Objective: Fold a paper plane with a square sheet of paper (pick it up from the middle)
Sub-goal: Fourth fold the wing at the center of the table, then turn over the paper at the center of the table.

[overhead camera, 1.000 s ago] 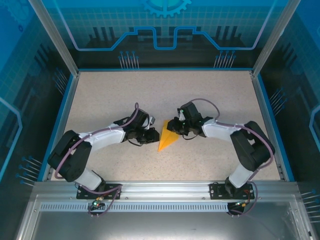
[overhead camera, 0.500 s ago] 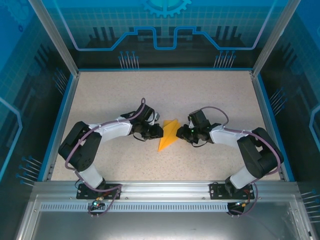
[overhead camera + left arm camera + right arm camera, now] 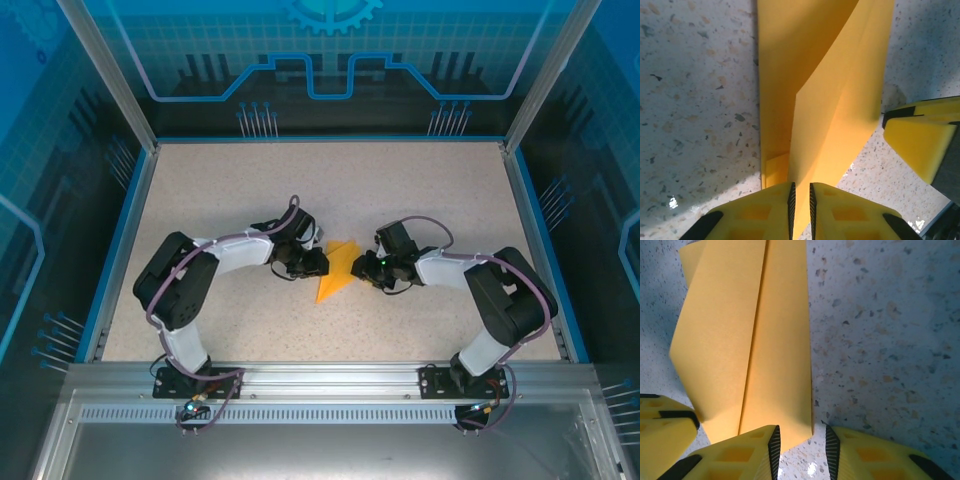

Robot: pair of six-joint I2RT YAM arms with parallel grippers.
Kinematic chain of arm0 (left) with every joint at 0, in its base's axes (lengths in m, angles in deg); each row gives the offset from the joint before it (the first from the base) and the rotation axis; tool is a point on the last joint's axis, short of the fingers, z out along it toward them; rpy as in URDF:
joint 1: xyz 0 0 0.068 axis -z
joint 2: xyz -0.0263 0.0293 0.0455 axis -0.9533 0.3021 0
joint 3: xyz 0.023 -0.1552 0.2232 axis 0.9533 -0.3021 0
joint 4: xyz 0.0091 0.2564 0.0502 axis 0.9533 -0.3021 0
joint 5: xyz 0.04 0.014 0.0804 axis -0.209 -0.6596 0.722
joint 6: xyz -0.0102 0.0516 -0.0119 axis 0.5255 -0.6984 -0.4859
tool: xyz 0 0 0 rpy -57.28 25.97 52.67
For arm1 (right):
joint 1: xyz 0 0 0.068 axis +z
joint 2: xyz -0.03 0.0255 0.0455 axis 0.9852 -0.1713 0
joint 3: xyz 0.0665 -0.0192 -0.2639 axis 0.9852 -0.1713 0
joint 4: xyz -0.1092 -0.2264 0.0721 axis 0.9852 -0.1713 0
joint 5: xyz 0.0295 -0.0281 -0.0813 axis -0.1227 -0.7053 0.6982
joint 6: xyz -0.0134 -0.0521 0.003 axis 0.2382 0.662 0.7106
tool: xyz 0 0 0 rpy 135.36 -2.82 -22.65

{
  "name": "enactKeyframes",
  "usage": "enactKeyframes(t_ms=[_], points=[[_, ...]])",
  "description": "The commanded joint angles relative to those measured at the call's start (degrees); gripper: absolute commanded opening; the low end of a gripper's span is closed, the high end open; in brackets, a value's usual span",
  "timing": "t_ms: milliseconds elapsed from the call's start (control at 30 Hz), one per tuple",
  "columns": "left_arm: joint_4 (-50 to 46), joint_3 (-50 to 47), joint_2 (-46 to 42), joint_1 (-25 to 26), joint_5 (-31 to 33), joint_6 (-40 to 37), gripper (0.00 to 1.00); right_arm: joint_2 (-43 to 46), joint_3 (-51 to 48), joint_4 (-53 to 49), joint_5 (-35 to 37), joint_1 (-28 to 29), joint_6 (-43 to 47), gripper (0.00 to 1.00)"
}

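Tabletop (image 3: pixel 420 190), pale and speckled, sits inside a blue rim (image 3: pixel 330 139). From the left, the left arm (image 3: pixel 225 250) reaches to the middle. The left gripper (image 3: pixel 316 263) has its jaws pressed almost together, just above the paper plane (image 3: pixel 338 272). In the left wrist view the paper's edge runs beneath the thin slit between the two fingers (image 3: pixel 765 212). The orange-yellow plane, partly folded, lies at the table's centre between both claws. Just to its right is the right gripper (image 3: pixel 363 268) on the right arm (image 3: pixel 450 268). Its jaws are spread, and a corner of the paper lies loose at the gap. Each wrist view shows a yellow finger of the other claw just beside the paper. Counted: two arms, two grippers, one folded paper.
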State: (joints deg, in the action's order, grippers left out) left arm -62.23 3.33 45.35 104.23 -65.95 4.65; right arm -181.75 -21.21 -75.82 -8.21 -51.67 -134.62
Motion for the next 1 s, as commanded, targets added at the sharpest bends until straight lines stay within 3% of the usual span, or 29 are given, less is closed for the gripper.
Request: enactKeyframes(t_ms=[0,567,967], points=[[-1.5,1.8,2.4,-0.4,0.8,-1.8,0.18,-2.4,-1.3,6.5,-2.8,0.2,-2.6,0.30],[-2.6,2.4,5.5,-0.4,0.3,-2.2,0.18,-2.8,-0.6,9.7,-3.0,0.7,-5.7,0.31],[-2.1,1.7,4.3,-0.5,0.4,-1.5,0.18,-4.5,1.0,14.8,-5.0,1.6,-6.6,0.38]])
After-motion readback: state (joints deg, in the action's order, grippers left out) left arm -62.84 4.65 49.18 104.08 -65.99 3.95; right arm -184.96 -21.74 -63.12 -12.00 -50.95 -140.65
